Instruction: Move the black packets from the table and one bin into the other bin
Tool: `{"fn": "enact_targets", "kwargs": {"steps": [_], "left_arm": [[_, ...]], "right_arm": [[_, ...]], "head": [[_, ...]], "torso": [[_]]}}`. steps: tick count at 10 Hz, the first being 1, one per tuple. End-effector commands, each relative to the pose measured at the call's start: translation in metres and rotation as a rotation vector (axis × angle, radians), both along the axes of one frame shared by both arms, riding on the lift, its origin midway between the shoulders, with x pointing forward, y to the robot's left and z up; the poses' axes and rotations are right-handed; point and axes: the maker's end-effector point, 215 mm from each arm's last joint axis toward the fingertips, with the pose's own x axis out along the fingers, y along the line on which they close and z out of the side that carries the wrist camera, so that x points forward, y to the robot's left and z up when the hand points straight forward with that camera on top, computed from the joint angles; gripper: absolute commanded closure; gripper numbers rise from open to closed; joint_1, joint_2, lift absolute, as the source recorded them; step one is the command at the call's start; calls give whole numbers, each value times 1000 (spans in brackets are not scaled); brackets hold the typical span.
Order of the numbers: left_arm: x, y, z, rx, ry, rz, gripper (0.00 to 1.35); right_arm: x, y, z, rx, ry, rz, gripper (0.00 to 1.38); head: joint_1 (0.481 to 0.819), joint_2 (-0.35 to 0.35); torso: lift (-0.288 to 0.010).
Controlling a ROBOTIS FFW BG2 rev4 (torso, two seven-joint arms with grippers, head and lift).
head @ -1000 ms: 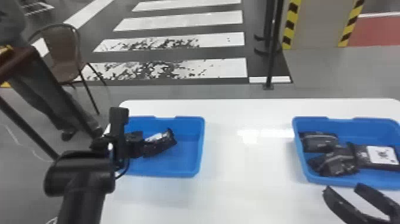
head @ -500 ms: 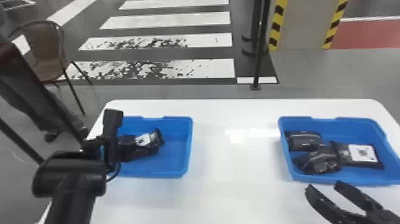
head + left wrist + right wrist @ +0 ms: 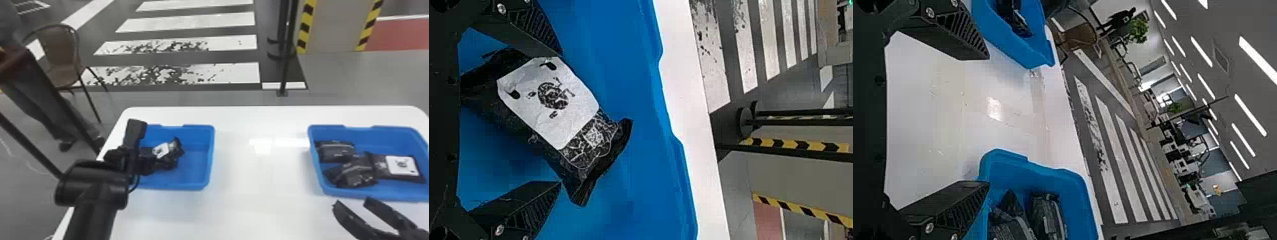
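Left wrist view: we're edging the left gripper (image 3: 560, 118), jaws spread, nearer a packet (image 3: 549, 107) for grasping; the right gripper (image 3: 351, 201) is gaping.

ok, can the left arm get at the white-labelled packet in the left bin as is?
Likely yes: the left gripper is open, one finger to each side of the packet, and nothing seems to lie over it.
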Motion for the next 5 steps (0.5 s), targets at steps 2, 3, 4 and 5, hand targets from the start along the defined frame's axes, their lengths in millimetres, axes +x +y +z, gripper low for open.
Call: {"fn": "enact_targets", "kwargs": {"steps": [2,3,4,5], "left_arm": [[-1,-10,-11,42,38,-22,186],[0,-9,-11,65,35,-27,998],[3,-9,-7,67,10,-28,1161],[9,-12,1,64,-22,-39,1211]], "right_arm": [[0,6,-3,15,7,11,131],[-1,6,-4,20,9,12,131],[-2,7,-4,24,10,15,131],[-2,7,-4,31,12,15,131]], "head": [[695,143],[695,142],[695,143],[695,145]], "torso": [[-110],[-110],[-110],[-110]]}}
